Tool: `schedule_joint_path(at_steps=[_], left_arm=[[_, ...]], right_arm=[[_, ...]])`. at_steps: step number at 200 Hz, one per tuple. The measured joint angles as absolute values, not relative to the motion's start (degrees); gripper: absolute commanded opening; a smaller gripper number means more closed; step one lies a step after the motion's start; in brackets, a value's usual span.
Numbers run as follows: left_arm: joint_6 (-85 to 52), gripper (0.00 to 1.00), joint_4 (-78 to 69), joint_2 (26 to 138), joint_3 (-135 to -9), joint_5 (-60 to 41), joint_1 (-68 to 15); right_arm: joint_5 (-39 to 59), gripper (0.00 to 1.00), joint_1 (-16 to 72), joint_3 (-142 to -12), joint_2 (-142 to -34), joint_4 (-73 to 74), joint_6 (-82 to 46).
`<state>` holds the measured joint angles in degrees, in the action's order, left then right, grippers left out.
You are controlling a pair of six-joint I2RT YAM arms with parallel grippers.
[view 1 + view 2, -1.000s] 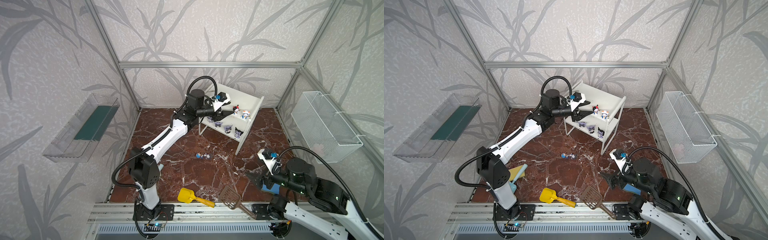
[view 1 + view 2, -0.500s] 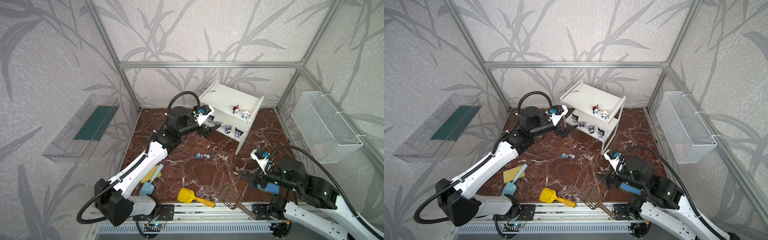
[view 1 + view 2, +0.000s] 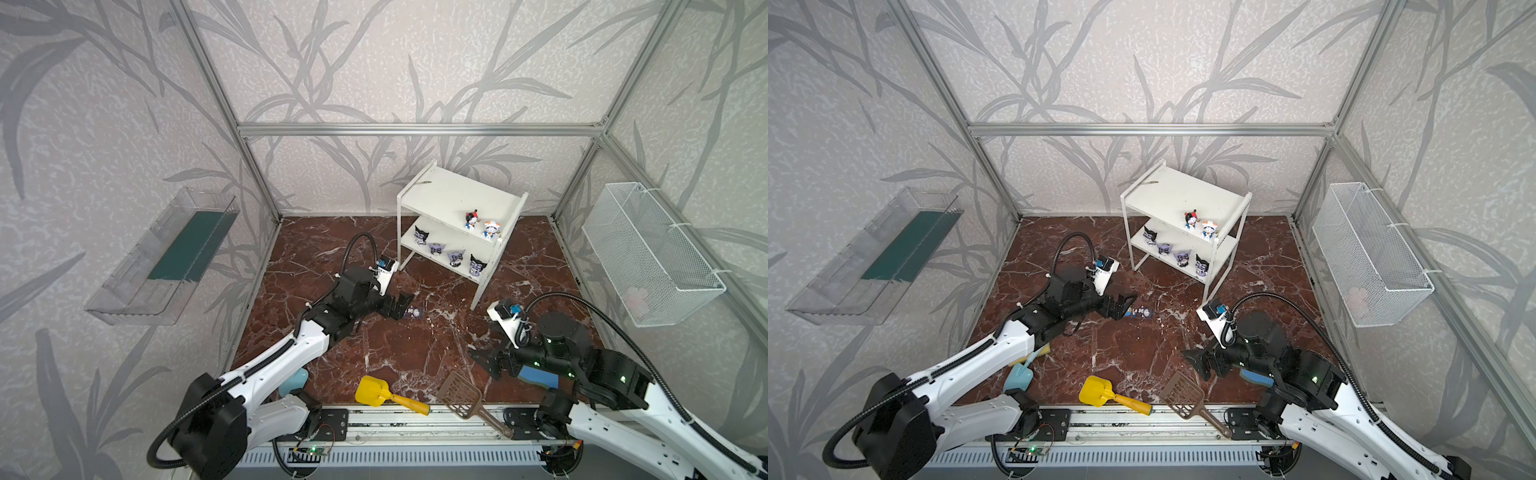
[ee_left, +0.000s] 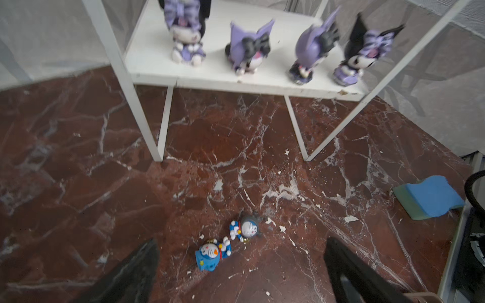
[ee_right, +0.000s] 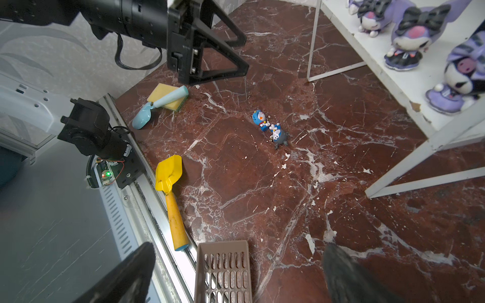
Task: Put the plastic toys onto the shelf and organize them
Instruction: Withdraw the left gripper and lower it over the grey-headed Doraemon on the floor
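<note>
A white two-tier shelf (image 3: 453, 195) stands at the back of a red-brown marble surface (image 3: 395, 357). Four purple-and-black figurines (image 3: 456, 257) stand in a row on its lower tier, and two blue-and-white figurines (image 3: 471, 219) stand on the top tier. In front of the shelf, a blue-headed figurine (image 4: 210, 255) lies on the surface touching a grey-headed figurine (image 4: 248, 229). The left tool (image 3: 403, 305) hovers well above them, jaws spread wide and empty. The right tool (image 3: 484, 362) is also spread and empty, well apart from the toys.
</note>
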<state>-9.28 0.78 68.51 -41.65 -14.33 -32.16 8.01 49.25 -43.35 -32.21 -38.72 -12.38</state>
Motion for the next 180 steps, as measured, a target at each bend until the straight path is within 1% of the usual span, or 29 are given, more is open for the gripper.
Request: schedule_joint_path(at_steps=[23, 36, 47, 73, 96, 133, 180], left_arm=[[-14.2, 0.99, 1.0, 74.6, -42.2, -14.0, -32.2], [-16.0, 0.93, 2.0, 78.4, -43.7, -14.0, -32.2], [-17.1, 0.90, 2.6, 82.0, -45.7, -14.6, -32.2], [-17.8, 0.69, 3.0, 88.9, -50.5, -16.9, -32.1], [-17.3, 0.57, 3.6, 94.4, -54.5, -20.3, -32.1], [-16.6, 0.57, 5.2, 101.6, -59.4, -25.0, -32.1], [-16.6, 0.57, 6.9, 104.1, -59.9, -27.8, -32.1]], right_arm=[[8.0, 0.99, 49.3, -42.9, -31.7, -38.7, -13.0], [8.0, 0.99, 49.3, -42.9, -31.7, -38.6, -13.3], [7.9, 0.99, 49.3, -42.9, -31.6, -38.6, -13.4], [7.5, 0.99, 49.3, -42.9, -31.4, -38.6, -13.5], [6.9, 0.99, 49.3, -42.9, -30.9, -38.7, -13.5], [5.9, 0.99, 49.3, -42.8, -29.6, -38.9, -13.5], [5.2, 0.99, 49.3, -42.4, -29.1, -38.9, -13.5]])
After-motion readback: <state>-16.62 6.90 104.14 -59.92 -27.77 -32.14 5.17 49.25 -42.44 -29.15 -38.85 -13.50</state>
